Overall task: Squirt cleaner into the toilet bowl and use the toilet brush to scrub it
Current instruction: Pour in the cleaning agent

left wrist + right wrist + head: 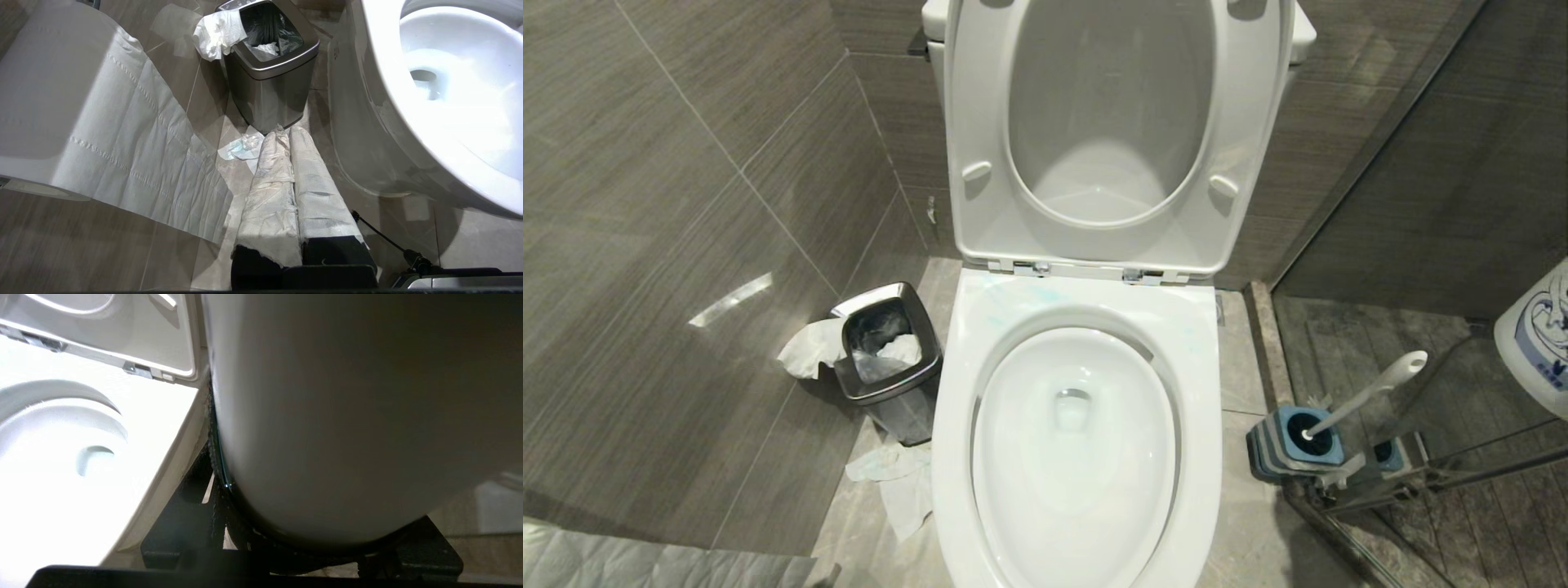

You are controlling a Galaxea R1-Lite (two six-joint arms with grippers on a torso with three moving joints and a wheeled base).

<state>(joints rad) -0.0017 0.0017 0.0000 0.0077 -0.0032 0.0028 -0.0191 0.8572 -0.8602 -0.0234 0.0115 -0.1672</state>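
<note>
Cleaner [1538, 335] is cut off at the right edge in the head view; only part of a pale body with a blue-white emblem is seen, cap and nozzle out of frame. In the right wrist view the bottle [347, 416] fills most of the frame, blurred, no label readable. Right gripper [302, 543] is seen only as dark finger bases either side of the bottle; tips are hidden behind it. Fingers are held part-spread and clamped on the cleaner. The right arm itself is not seen in the head view.

Left gripper [292, 134] is seen low on the left, near the floor; 2 paper-wrapped fingers [269, 192] are pressed together, nothing gripped. Tips point toward the bin [271, 73], just short of its base.

Bowl [1078, 457] is centre, seat and lid raised; its near rim is cut off at the frame bottom. Faint bluish streaks are seen on the far rim by the hinges.

Brush [1372, 390] is standing in its holder [1286, 445] on the floor right of the bowl, handle leaned to the right; bristle head hidden in the holder. A reflection of the holder is seen in the glass beside it.

Paper roll [53, 94] is close to the left wrist camera, partly cut off, sheet trailing. Crumpled tissue [813, 347] hangs over the bin's rim.
</note>
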